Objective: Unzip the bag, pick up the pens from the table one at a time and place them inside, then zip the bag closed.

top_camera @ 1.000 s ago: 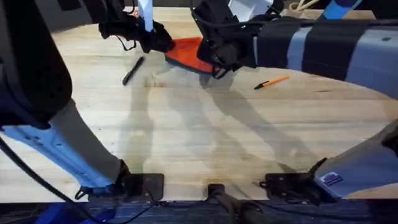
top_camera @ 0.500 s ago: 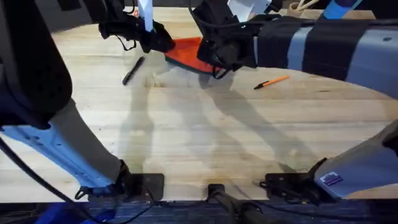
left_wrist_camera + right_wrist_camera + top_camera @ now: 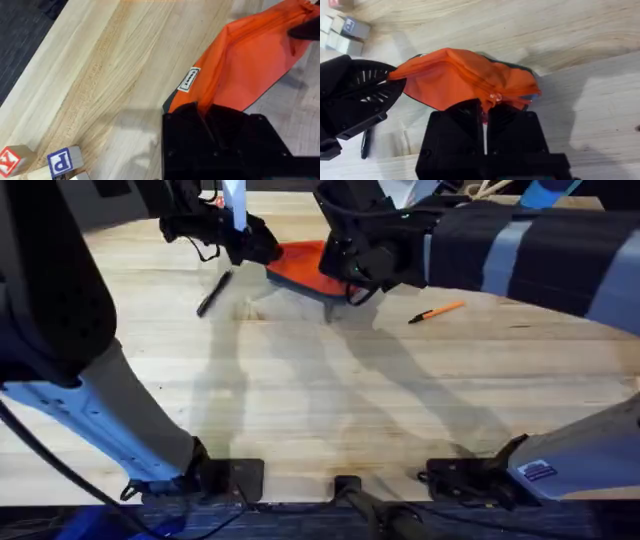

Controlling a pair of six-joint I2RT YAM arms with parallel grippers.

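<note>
Above the table's point(image 3: 330, 420) far half hangs the bag point(image 3: 305, 265). Left gripper point(image 3: 202, 107) clamps one end as an anchor — right gripper point(image 3: 484, 114) pinches the zipper pull, apparently to unzip. Both pens — black point(image 3: 214, 292), orange point(image 3: 437, 311) — wait nearby.

The desk point(image 3: 330, 390) is pale wood planking, matt, with long straight grain and darker streaks. The bag point(image 3: 465, 80) is soft orange cloth with a faint sheen, creased and rumpled where it is gathered; a row of zipper teeth runs along its ridge, and a small white woven label point(image 3: 189, 79) is sewn into its seam. Its underside point(image 3: 300, 283) looks like darker cloth. The left claw point(image 3: 205, 125) and right claw point(image 3: 485, 122) are black, matt, hard plastic. The black pen point(image 3: 214, 293) and orange pen point(image 3: 437, 311) look smooth plastic. Lettered blocks point(image 3: 65, 160) near the desk's far edge look like painted wood.
</note>
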